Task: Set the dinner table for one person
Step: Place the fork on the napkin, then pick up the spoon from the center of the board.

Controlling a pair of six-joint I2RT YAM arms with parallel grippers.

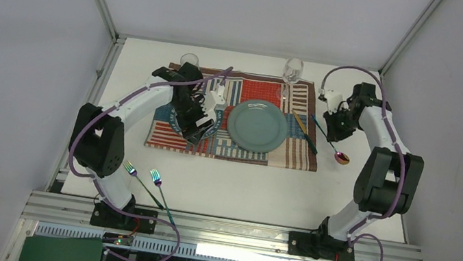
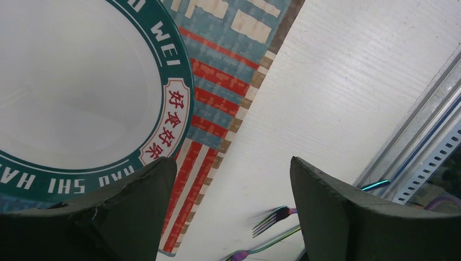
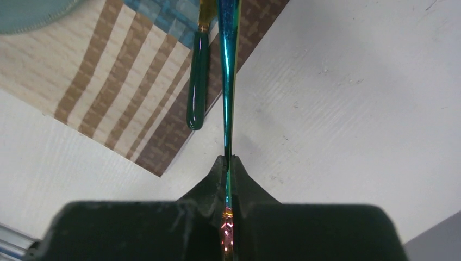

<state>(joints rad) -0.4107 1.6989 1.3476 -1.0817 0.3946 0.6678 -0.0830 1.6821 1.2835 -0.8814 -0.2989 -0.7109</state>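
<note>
The dinner table [image 1: 241, 187] is a white top carrying a striped patchwork placemat [image 1: 302, 99]. A teal plate [image 1: 257, 126] lies at the mat's middle. My left gripper [image 1: 202, 116] hovers open over the mat's left part, above a white dish with a green lettered rim [image 2: 65, 81]; nothing is between its fingers [image 2: 141, 206]. My right gripper [image 1: 334, 126] is shut on the handle of an iridescent spoon [image 3: 227, 81], whose bowl [image 1: 342, 158] points toward the near right of the mat. A knife with a green handle [image 3: 197, 81] lies on the mat's right edge.
Two iridescent forks [image 1: 132, 174] [image 1: 159, 182] lie on the near left of the table, also seen as forks [image 2: 274, 217] in the left wrist view. A wine glass [image 1: 292, 70] and a second glass [image 1: 188, 60] stand along the mat's far edge. Aluminium rails [image 1: 221, 229] frame the top.
</note>
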